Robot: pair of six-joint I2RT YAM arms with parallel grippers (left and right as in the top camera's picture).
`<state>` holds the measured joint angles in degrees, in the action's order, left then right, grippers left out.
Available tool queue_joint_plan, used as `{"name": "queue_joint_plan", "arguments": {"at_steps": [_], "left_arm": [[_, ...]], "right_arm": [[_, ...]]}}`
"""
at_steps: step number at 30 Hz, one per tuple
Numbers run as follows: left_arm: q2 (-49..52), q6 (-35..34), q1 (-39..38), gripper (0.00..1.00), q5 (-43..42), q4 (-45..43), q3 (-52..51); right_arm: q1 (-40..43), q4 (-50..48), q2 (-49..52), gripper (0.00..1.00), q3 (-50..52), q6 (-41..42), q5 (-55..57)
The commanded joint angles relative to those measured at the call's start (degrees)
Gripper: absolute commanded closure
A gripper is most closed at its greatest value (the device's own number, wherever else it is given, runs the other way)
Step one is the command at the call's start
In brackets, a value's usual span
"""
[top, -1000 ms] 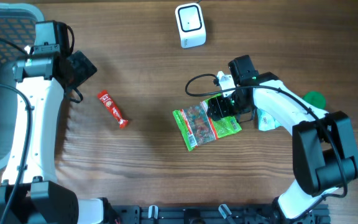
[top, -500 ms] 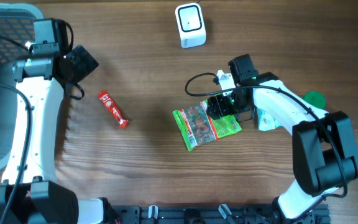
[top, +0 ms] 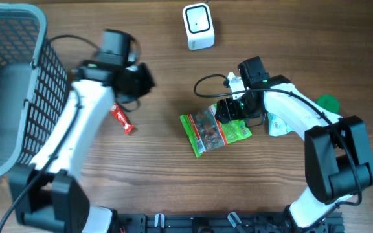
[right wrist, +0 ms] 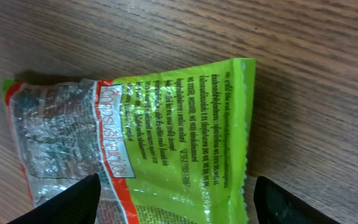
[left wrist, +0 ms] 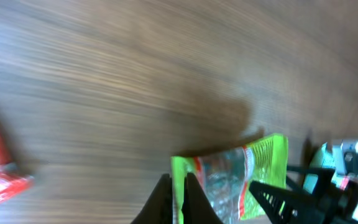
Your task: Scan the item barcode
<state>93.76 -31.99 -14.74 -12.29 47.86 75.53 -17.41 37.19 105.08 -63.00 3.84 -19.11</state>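
Item: the green snack packet lies flat on the worktop, right of centre and well apart from the white scanner at the far edge
Right claw: spread wide, one finger on each side of the packet's green end, seen from above; it does not appear to grip anything yet
Left claw: pinched shut and empty, hanging over bare wood between the red candy bar and the packet
Barcode: I cannot find it; the right wrist view shows only small print on the green panel
Step in hand: probably the right claw picking up the packet
Doing it well: come straight down and close on the firm sealed edge, not the crinkly clear window, then lift level; turn the side with the code toward the scanner's face and hold it flat and steady there
Risk: the thin film may slide on the wood as the fingers close, and a crease across the code would likely spoil the read
Left arm: best kept out of the path between packet and scanner
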Motion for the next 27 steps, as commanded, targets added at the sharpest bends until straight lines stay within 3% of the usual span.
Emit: {"name": "queue_joint_plan", "arguments": {"at_steps": [1, 11, 12, 14, 21, 27], "left_arm": [[5.0, 0.1, -5.9, 0.96, -1.1, -2.3, -1.7], [20.7, -0.9, -11.9, 0.96, -4.0, -5.3, -1.7], [23.4, -0.9, -12.0, 0.96, -6.8, -5.7, -1.8], [26.0, -0.9, -12.2, 0.96, -6.8, -7.0, -1.8], [26.5, 0.6, -11.9, 0.96, -6.7, -7.1, -1.4], [17.9, 1.7, -8.1, 0.96, -3.7, 3.5, 5.6]], "right_arm": [[0.0, 1.3, -0.4, 0.2, 0.6, 0.3, -3.3], [3.4, 2.3, -0.4, 0.21, 0.6, -9.9, -11.6], [6.2, 5.0, -0.4, 0.29, 0.6, -13.1, -13.6], [7.9, 5.0, -0.4, 0.3, 1.2, -14.4, -16.3], [8.3, -1.6, -0.4, 0.33, 7.3, -12.1, -17.5], [8.3, -4.2, -0.4, 0.32, 9.1, -9.7, -19.7]]}}
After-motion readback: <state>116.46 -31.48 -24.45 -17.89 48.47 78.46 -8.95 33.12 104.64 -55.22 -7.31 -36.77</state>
